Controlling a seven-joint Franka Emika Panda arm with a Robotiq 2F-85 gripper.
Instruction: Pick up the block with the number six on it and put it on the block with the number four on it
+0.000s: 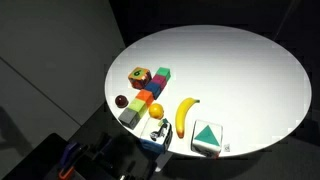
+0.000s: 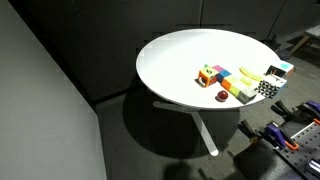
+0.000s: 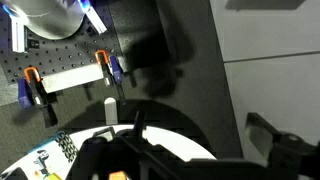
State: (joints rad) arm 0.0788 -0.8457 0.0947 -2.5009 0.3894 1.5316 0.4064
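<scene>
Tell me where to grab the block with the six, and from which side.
Take the block with the number six by two opposite side faces, coming straight down from above. It is a small cube sitting flat on the table, with green cubes close by, so a sideways approach looks crowded.

A round white table (image 1: 240, 70) against a dark background holds a cluster near its lower-left edge: the block with the number six (image 1: 138, 76) just beside a green cube (image 1: 163, 74), a dark red ball (image 1: 121, 101), an orange ball (image 1: 155, 110), a yellow banana (image 1: 186, 113), and at lower centre a white box with a green triangle (image 1: 207, 139).
</scene>
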